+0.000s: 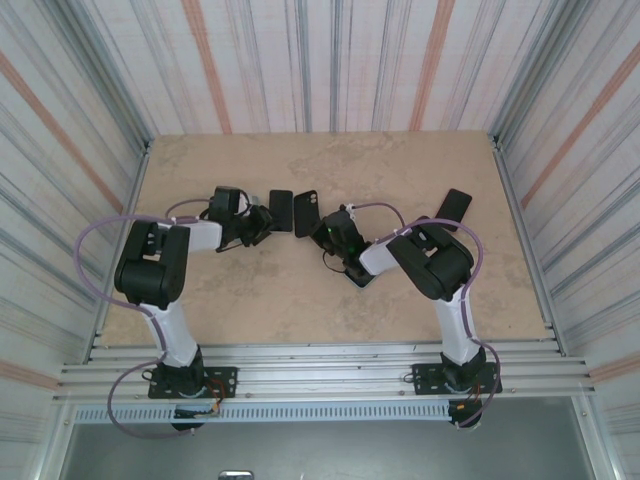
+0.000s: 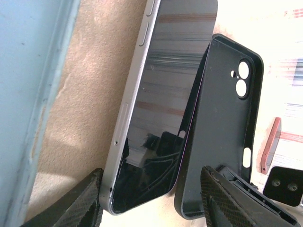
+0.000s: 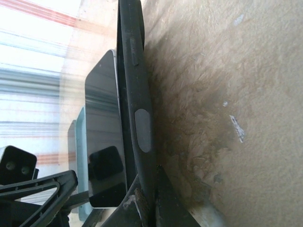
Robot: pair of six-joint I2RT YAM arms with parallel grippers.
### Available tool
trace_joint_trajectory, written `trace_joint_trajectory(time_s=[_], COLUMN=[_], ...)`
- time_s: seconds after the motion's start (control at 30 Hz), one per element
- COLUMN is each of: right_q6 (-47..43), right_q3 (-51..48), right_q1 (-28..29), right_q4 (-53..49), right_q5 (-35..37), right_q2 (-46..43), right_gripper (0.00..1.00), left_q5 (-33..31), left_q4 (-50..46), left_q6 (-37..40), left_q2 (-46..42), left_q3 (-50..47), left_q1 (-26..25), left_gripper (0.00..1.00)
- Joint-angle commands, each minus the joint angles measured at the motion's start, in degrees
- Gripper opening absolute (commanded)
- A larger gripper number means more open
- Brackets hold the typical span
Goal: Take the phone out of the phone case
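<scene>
The phone (image 1: pixel 281 210) is out of the phone case (image 1: pixel 307 213). Both lie side by side near the middle of the tan surface (image 1: pixel 400 170), the phone on the left and the case on the right, between the two arms.

From the left wrist, the phone shows a silver side rail and a dark, reflective screen. Its right edge runs along the left rim of the black case, touching or slightly overlapping it. The case shows its bare inner back with two round camera holes near the far end.

The left end effector (image 1: pixel 260 224) is just left of the phone with its jaws spread apart. Its fingers (image 2: pixel 85 205) stand on either side of the phone's near end, and there is a clear gap on the right side.

The right end effector (image 1: pixel 323 236) reaches in from the right and is clamped on the phone case. In the right wrist view the fingers (image 3: pixel 142 213) pinch the case's side wall, which stands on edge against the surface, with the phone's dark glass just beyond it.

A second dark handset (image 1: pixel 455 207) lies well apart at the far right of the surface.
</scene>
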Motion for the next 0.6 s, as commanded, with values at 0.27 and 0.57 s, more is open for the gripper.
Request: trace_joint_trajectory(time_s=[0.27, 0.57], right_q6=[-4.69, -8.24], right_q3=[2.19, 2.59], right_q1=[-0.40, -0.08], right_q4=[-1.26, -1.15], right_q5=[2.50, 2.15], right_q2=[2.38, 3.20], right_gripper=[0.07, 0.22], left_q5=[-0.46, -0.75], left_q4=[-2.79, -4.90], left_q6=[2.76, 4.11], left_q2=[-2.30, -3.78], left_q3=[0.10, 0.59], left_q1=[0.98, 1.12], left_gripper=[0.59, 0.61])
